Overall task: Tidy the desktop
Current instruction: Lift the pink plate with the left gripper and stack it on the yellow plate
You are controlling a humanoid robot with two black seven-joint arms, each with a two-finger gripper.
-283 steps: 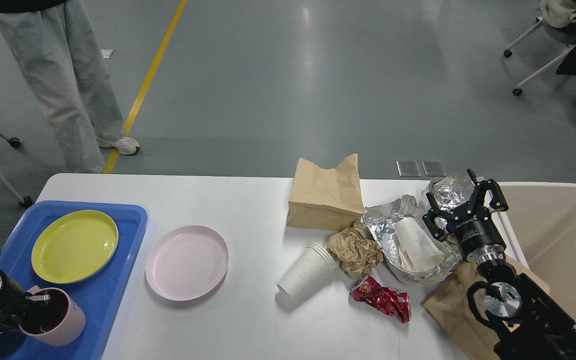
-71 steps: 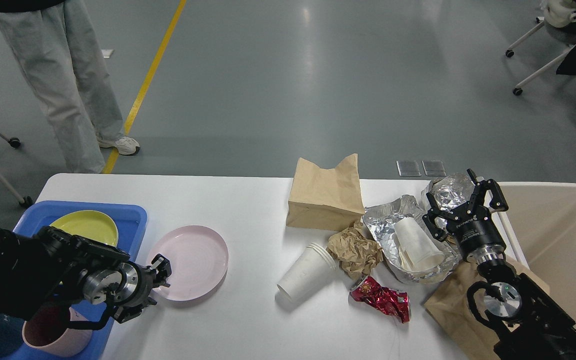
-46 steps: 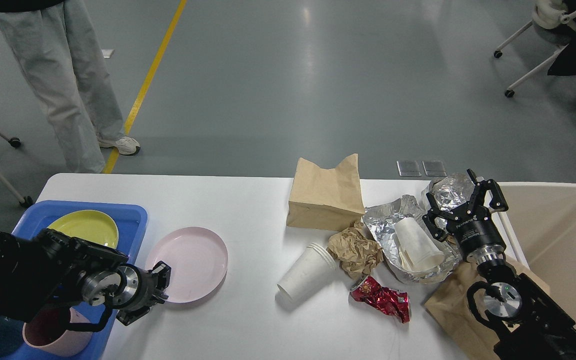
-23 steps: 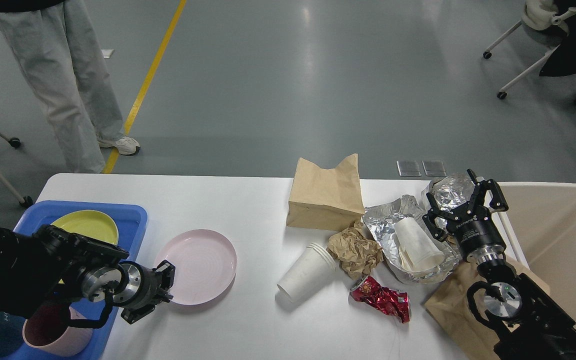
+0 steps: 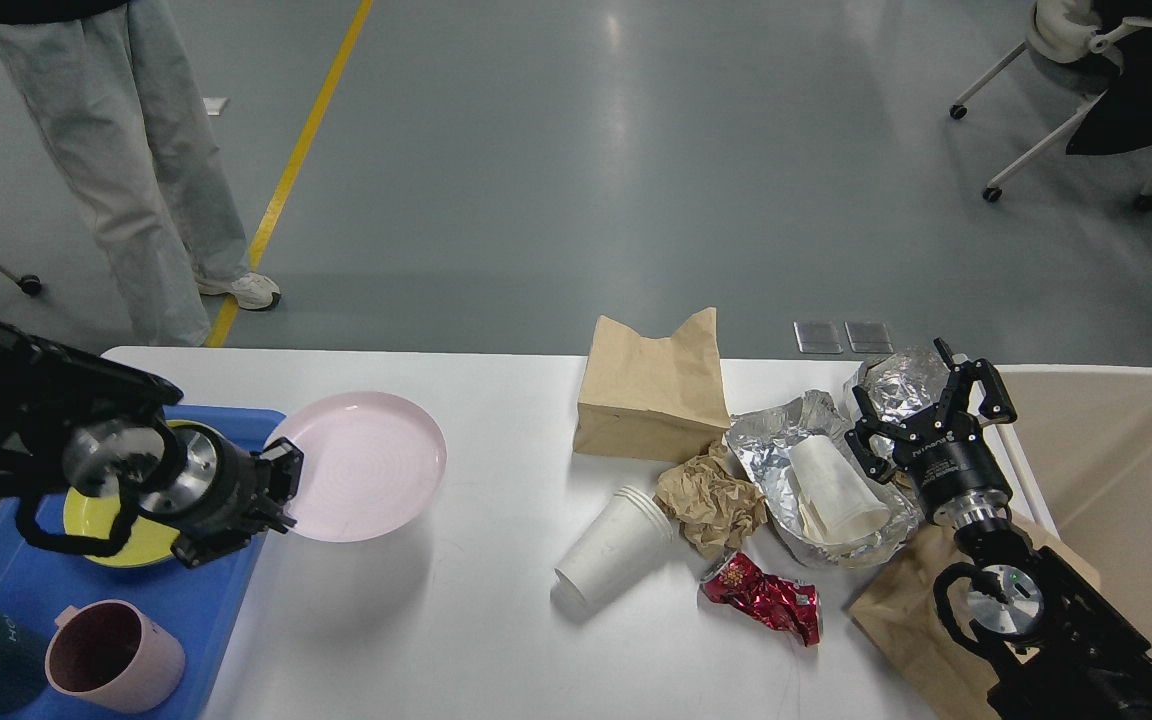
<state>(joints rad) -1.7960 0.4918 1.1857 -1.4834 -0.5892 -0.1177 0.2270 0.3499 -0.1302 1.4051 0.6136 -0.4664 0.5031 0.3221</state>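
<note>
My left fingers (image 5: 281, 495) pinch the pink plate (image 5: 361, 465) by its near-left rim, lifted off the white tabletop (image 5: 496, 640); the blue tray (image 5: 216, 590) lies just left, on this arm's side. Far right, my right fingers (image 5: 926, 420) hang spread and empty over the foil (image 5: 786, 430).

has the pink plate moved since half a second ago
Yes. The pink plate, gripped by the left tool, has lifted off the desktop and shifted left toward the blue tray.
</note>
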